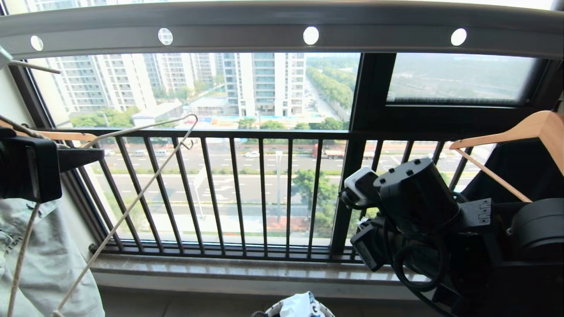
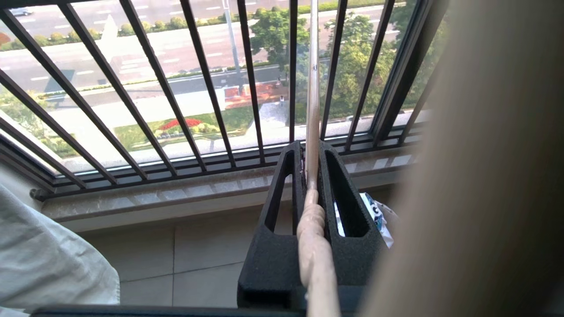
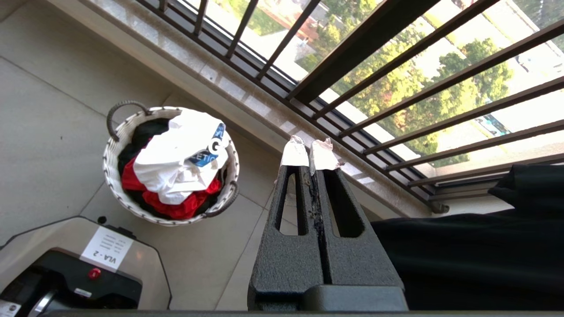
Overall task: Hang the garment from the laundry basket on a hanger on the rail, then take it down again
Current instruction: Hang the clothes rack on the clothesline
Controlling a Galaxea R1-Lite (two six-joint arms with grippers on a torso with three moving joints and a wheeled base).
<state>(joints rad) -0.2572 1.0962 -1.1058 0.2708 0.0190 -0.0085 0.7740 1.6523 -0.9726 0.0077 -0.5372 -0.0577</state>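
The left gripper (image 2: 312, 176) had its jaws clenched on the hanger (image 1: 132, 207), off the rail (image 1: 282, 26). The right gripper (image 3: 309, 152) was clenched, empty. The T-shirt (image 3: 176, 163) lay in the basket (image 3: 115, 136); hanging remained undone.

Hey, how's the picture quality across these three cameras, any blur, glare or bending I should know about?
Head view: strong backlight from the window, the rail bows like a fisheye arc. Left wrist view: a big out-of-focus beige smear fills one side, and the hanger wire blurs close to the lens. Right wrist view: evenly lit, the basket and white shirt look sharp.
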